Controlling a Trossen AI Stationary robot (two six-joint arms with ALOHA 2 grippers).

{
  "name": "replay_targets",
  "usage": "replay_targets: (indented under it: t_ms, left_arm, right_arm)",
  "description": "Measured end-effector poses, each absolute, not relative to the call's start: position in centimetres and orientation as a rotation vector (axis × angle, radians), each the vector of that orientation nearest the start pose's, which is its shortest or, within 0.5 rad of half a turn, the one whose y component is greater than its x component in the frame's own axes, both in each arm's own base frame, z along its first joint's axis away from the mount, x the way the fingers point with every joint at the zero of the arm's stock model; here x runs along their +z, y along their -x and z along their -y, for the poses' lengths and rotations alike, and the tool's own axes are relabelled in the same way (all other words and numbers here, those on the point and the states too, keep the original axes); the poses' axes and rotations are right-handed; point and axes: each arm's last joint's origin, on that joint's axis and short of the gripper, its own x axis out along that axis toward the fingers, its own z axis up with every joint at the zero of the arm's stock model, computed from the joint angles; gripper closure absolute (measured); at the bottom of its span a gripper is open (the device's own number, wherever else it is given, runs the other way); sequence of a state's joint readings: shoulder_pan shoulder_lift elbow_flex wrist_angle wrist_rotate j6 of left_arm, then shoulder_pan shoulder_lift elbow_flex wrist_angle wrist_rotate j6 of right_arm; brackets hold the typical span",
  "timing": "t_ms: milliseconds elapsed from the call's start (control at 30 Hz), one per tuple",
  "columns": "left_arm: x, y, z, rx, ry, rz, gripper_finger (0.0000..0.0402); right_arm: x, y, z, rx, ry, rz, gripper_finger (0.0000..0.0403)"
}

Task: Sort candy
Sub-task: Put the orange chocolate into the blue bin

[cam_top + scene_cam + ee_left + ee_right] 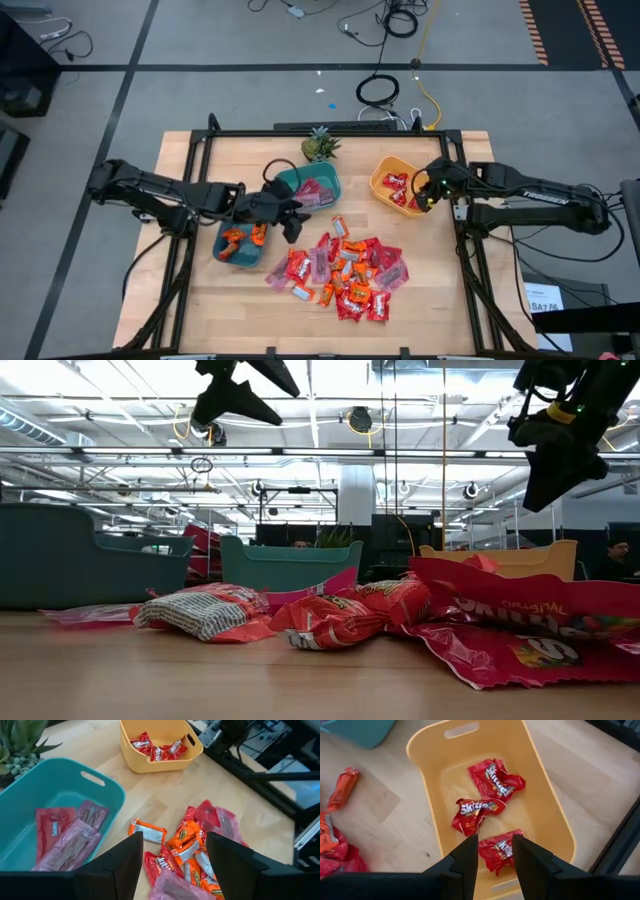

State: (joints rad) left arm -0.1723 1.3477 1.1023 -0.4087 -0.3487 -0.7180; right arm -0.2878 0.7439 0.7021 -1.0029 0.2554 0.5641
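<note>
We are only partway through the sorting. The biggest thing left is the pile of candy (343, 272) on the wooden table (190, 310). It lies in front of the three bowls and holds lots of red, orange and pink packs all mixed up. We think most of the work is still in that pile.

Next come the bowls, and we place them from the pile. The teal bowl (312, 187) is behind the pile and has a few pink and red packs (65, 837) in it. The blue bowl (240, 246) is to the left of the pile and has some orange packs (245, 237). The yellow bowl (398, 186) is behind the pile on the right, and it has three red packs (487, 810) inside.

Our left gripper (292, 226) hangs between the blue bowl and the pile. Its fingers are partly open and hold nothing, so we think it is ready to get another pack. Our right gripper (492, 852) hangs over the yellow bowl. Its fingers are a little way apart, and we see nothing between them.

A small green plant (320, 145) stands behind the teal bowl.
</note>
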Motion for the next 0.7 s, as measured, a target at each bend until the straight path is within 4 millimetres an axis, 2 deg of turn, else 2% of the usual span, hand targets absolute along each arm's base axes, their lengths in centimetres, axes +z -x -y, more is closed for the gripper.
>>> replay_targets:
  t_ms: [267, 433, 600, 700]
  left_arm:
    - [28.0, -30.9, 5.5, 0.332, 0.354, -0.567, 0.0176]
    - [25.6, -32.3, 6.5, 0.237, 0.175, -0.660, 0.0176]
    - [23.4, -33.3, 7.4, 0.212, 0.149, -0.726, 0.0176]
    - [22.4, -34.1, 7.9, 0.199, 0.152, -0.708, 0.0176]
  right_arm:
    - [25.3, -10.8, 3.9, -0.782, -0.542, -0.847, 0.0291]
    - [25.4, -10.6, 3.9, -0.787, -0.557, -0.832, 0.0291]
    - [25.3, -10.5, 3.9, -0.790, -0.556, -0.843, 0.0291]
    - [25.3, -10.5, 3.8, -0.789, -0.556, -0.844, 0.0291]
